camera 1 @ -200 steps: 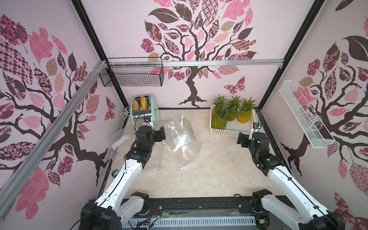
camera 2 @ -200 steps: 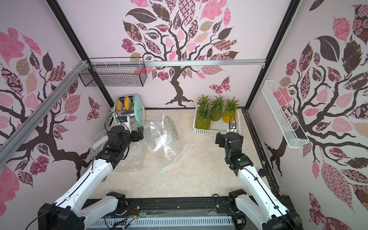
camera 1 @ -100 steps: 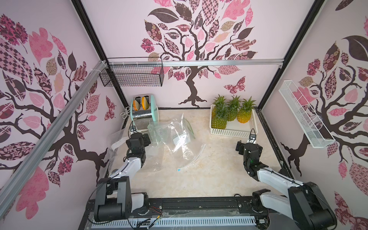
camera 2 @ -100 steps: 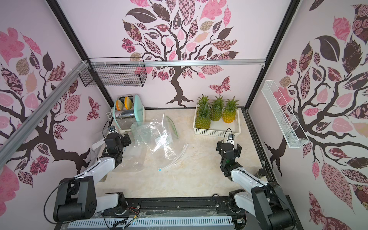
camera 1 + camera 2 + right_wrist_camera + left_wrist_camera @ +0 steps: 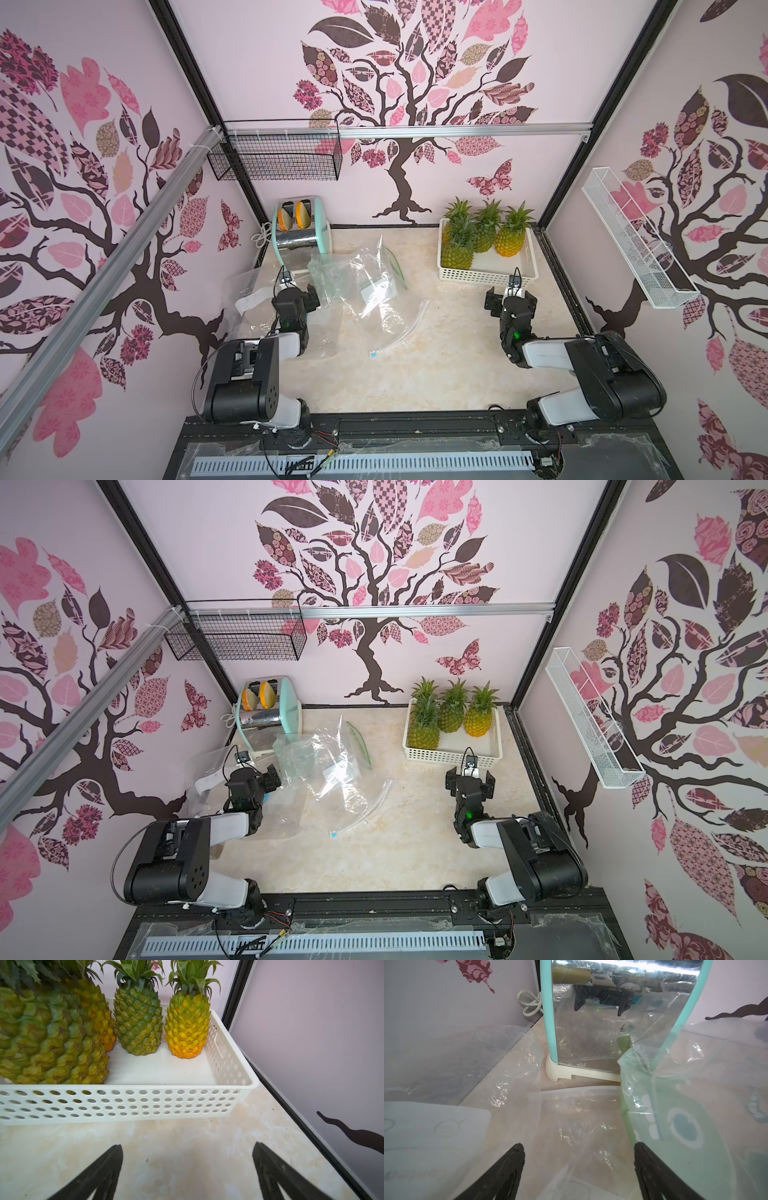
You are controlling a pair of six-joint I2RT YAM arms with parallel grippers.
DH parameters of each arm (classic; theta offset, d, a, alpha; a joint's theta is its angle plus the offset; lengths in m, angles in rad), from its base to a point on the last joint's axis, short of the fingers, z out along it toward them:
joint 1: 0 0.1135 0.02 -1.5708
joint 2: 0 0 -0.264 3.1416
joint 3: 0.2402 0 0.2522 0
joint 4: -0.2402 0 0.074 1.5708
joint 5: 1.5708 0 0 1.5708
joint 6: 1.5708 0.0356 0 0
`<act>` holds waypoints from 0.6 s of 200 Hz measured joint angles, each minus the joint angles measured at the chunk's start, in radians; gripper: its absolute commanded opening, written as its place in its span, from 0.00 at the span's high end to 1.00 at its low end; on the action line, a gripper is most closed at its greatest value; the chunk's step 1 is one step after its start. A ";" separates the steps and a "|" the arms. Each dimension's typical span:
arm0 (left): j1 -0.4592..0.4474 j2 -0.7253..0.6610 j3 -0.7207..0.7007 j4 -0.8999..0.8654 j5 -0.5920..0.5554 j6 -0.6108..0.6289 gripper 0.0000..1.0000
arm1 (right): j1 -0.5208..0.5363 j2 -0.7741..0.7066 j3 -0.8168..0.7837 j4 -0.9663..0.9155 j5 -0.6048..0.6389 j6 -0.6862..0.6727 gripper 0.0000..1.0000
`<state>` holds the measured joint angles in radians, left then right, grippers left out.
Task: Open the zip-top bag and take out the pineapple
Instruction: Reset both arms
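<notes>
**BOTH ARMS PULLED BACK AND FOLDED; BAGS EMPTY, FRUIT IN BASKET**

Both arms have retracted over the last second. They were reaching out over the work area and now sit folded low at the near edge, elbows back by the base rail.

Left gripper [image 5: 577,1147]: the jaws stand wide apart with nothing between them. It hangs over the slack film of a clear plastic bag with a white label panel [image 5: 436,1126] and does not pinch it.

Right gripper [image 5: 188,1145]: fully spread and empty, over the bare marbled beige tabletop [image 5: 166,1147], just short of the basket.

Mid-table: the crumpled clear zip-top bag with a green seal strip [image 5: 365,286] lies slack among other loose film. No fruit shows inside any of it. Its position matches the earlier views.

Far side: four green-and-yellow pineapples [image 5: 187,1026] stand upright in the white perforated plastic basket [image 5: 124,1103]. I cannot tell which one came from the bag. A mint-green and chrome toaster [image 5: 299,241] stands in the far left corner, touching the film.

Assessment: the removal appears complete, and the retreat reads as a return to rest. The one hazard noted is loose film beneath the left arm, which could snag.
</notes>
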<state>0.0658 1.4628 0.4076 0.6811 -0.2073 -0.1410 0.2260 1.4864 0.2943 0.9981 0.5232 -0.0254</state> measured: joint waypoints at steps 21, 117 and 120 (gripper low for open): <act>-0.001 0.001 -0.034 0.068 0.025 0.016 0.02 | -0.002 0.038 0.002 0.037 -0.010 -0.005 0.00; -0.010 0.092 -0.058 0.204 0.095 0.056 0.02 | -0.137 0.041 0.063 0.008 -0.182 0.054 0.01; -0.010 0.092 -0.058 0.204 0.096 0.056 0.02 | -0.140 0.041 0.062 0.008 -0.188 0.055 0.00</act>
<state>0.0559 1.5547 0.3496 0.8856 -0.1116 -0.0845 0.0856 1.5272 0.3565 1.0065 0.3351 0.0299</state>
